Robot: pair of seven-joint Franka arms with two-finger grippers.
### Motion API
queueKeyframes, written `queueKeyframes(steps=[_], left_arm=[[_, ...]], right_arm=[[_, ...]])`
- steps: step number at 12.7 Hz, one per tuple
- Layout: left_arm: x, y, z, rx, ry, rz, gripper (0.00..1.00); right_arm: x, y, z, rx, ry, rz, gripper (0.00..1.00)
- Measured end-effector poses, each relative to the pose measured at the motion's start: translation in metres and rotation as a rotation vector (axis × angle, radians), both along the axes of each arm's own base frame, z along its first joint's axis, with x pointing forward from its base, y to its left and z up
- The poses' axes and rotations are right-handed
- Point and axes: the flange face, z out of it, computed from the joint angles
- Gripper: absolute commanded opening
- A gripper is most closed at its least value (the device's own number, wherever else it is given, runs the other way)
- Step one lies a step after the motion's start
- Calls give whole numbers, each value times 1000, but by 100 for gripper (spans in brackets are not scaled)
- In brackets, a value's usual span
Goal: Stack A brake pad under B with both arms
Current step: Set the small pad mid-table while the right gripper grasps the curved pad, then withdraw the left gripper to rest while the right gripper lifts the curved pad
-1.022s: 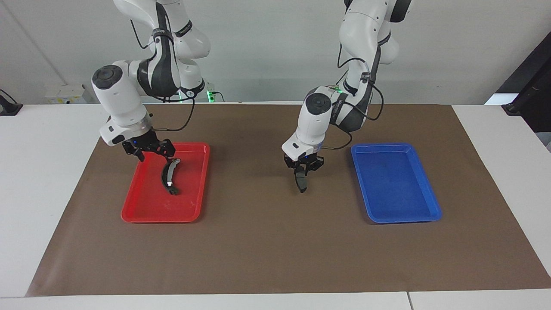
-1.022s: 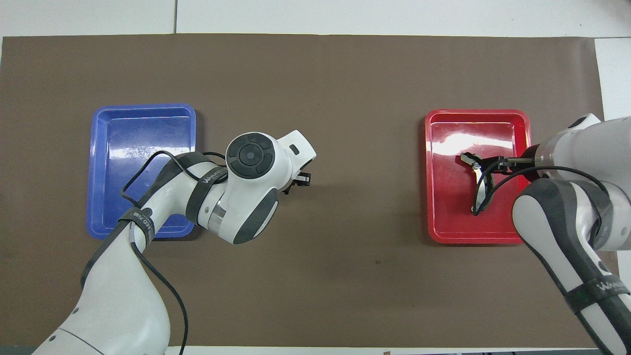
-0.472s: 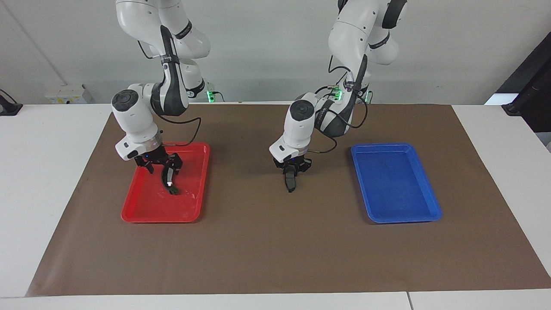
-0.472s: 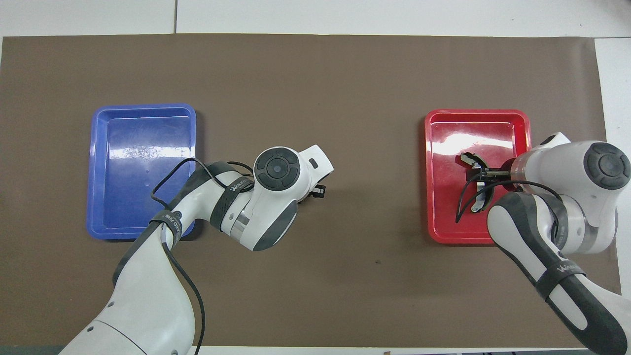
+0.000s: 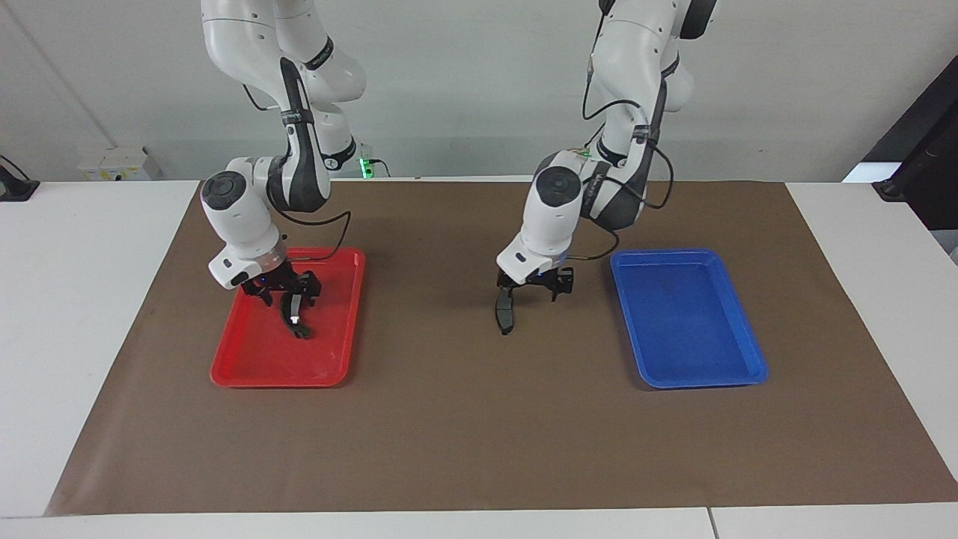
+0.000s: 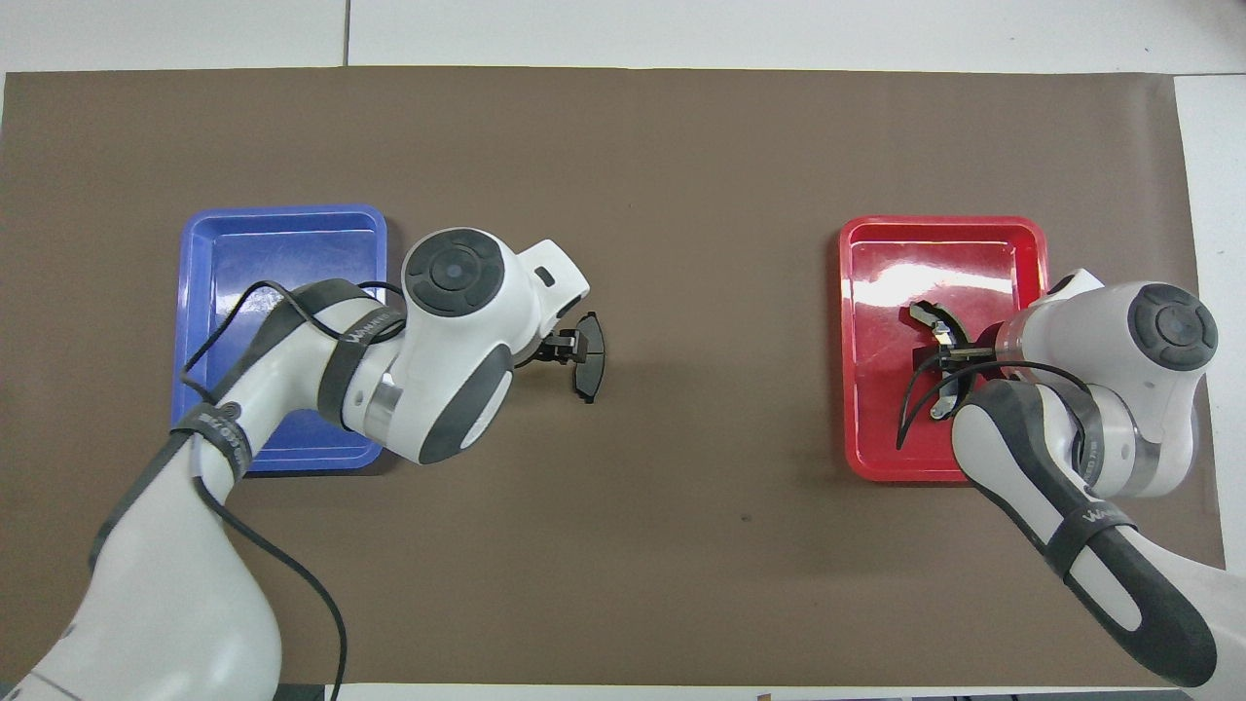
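Left gripper (image 5: 533, 287) drawn back, fingers spread; stubby dark pad (image 5: 504, 314) on mat.

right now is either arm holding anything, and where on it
The right gripper is open over B, not holding it, near its middle, inside the red tray. The left gripper looks open beside A brake pad.

White worktop against a plain pale wall

A brown mat (image 5: 479, 419) covers most of the worktop (image 5: 82, 314); the wall (image 5: 464, 82) is evenly lit, with a dark panel (image 5: 924, 150) at one edge.
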Motion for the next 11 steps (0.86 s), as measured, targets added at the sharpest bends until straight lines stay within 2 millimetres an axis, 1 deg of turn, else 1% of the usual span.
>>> queueKeyframes(steps=[2, 3, 5, 6, 7, 8, 9, 11], left_arm=[[13, 57, 37, 17, 29, 34, 100], [25, 94, 49, 12, 30, 30, 100], [51, 179, 58, -5, 24, -1, 100], [60, 216, 61, -12, 24, -11, 100], [65, 246, 67, -17, 27, -23, 100], [68, 267, 76, -21, 32, -32, 100], [69, 281, 85, -23, 40, -32, 100], [68, 300, 109, -24, 48, -15, 100]], right_arm=[[0, 0, 0, 0, 0, 10, 91], [0, 0, 0, 0, 0, 22, 86], [0, 0, 0, 0, 0, 30, 82], [0, 0, 0, 0, 0, 33, 79], [0, 0, 0, -1, 0, 41, 76], [0, -1, 0, -1, 0, 53, 75], [0, -1, 0, -1, 1, 63, 75], [-2, -1, -2, -1, 6, 67, 64]])
